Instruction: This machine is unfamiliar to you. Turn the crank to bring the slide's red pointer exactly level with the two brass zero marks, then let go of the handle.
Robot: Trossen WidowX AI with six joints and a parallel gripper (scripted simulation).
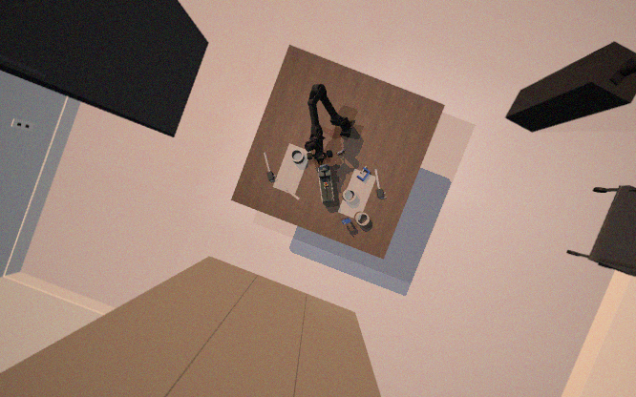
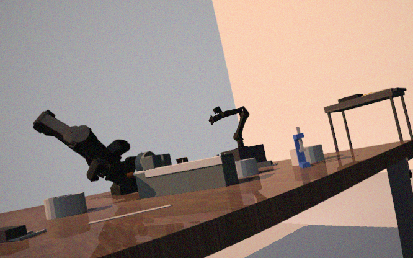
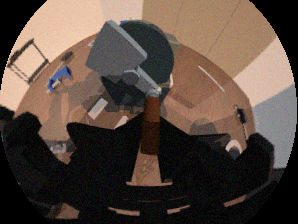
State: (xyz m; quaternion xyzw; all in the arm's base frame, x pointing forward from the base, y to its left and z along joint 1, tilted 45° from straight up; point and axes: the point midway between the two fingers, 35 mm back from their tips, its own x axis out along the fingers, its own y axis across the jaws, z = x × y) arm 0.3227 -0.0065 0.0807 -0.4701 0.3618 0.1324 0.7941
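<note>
The machine [image 1: 327,195] [image 2: 182,182] is a long grey box on the table. My gripper [image 2: 130,175] [image 3: 149,115] is at its crank end, shut on the crank's brown handle [image 3: 151,112]. The handle stands between the fingers, joined to a short light grey crank arm [image 3: 142,80] in front of a dark round disc [image 3: 162,55]. A grey block [image 3: 115,50] sits beside the disc in the wrist view. A small orange-red spot [image 1: 326,184] shows on the machine's top; pointer and brass marks cannot be told apart there. Disc and block hide the slide in the wrist view.
White round cups [image 1: 293,159] [image 2: 66,206] stand on either side of the machine. A blue clamp [image 1: 364,174] [image 2: 302,157] [image 3: 60,77] stands on one side. Pale sheets [image 1: 286,178] and dark-headed tools [image 1: 270,177] [image 1: 380,194] lie on the table. Another arm stands beyond on a black box [image 1: 577,89].
</note>
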